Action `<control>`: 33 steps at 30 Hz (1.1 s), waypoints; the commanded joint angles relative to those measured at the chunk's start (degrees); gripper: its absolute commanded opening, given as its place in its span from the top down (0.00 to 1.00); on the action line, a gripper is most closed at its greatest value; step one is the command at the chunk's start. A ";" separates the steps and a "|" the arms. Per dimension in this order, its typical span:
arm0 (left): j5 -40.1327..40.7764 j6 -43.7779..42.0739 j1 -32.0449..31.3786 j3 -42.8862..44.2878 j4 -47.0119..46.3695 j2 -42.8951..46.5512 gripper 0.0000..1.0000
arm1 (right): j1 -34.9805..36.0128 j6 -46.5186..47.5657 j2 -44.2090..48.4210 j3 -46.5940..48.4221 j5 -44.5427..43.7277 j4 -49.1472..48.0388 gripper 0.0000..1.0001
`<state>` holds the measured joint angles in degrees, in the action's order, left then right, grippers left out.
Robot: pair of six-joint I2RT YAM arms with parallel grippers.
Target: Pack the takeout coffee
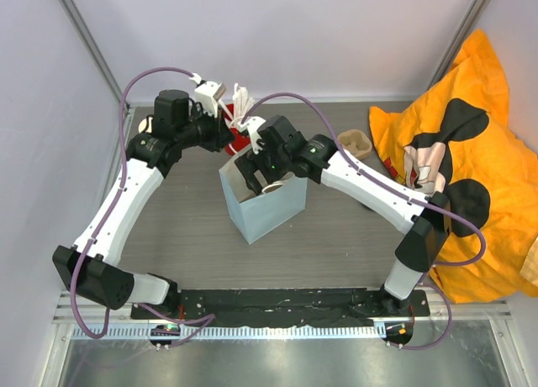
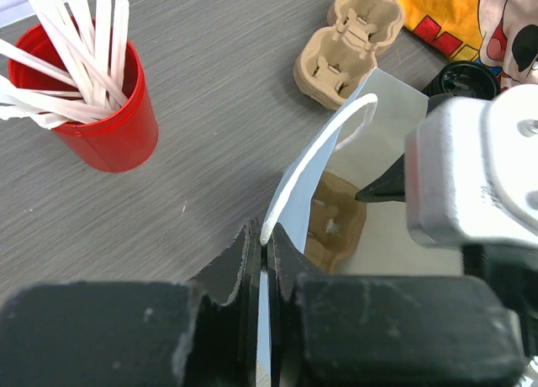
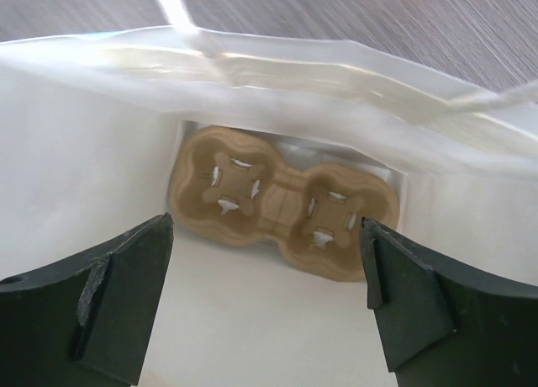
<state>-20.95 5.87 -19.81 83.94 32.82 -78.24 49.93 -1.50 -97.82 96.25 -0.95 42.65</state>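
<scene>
A pale blue paper bag (image 1: 262,209) stands open at the table's middle. My left gripper (image 1: 225,145) is shut on the bag's white handle, above the far rim (image 2: 277,206). My right gripper (image 1: 259,178) hangs over the bag's mouth, open and empty (image 3: 269,235). A tan moulded cup carrier (image 3: 282,204) lies on the bag's floor and also shows in the left wrist view (image 2: 336,223). The tan paper cup does not show clearly in any view. A pale round shape (image 1: 273,186) under the right gripper may be it, but I cannot tell.
A red cup of white sticks (image 1: 239,128) stands just behind the bag, also in the left wrist view (image 2: 105,118). A second carrier (image 1: 355,143) lies on the table to the right (image 2: 349,42). An orange printed cloth (image 1: 471,151) fills the right side.
</scene>
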 commanded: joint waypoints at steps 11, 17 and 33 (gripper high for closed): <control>0.56 0.37 -0.14 0.17 -1.97 1.07 0.98 | 0.34 11.07 5.36 12.90 14.22 9.19 0.04; -0.23 0.28 -0.14 1.13 -1.44 0.89 0.98 | 0.25 14.59 7.73 15.81 12.38 9.91 0.03; -2.78 -0.42 -0.14 3.25 -0.12 1.16 1.00 | -7.56 16.53 13.35 16.61 1.83 7.62 0.00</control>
<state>-22.76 5.78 -19.81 84.55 33.30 -78.24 45.80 14.68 -87.07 112.29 5.48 52.75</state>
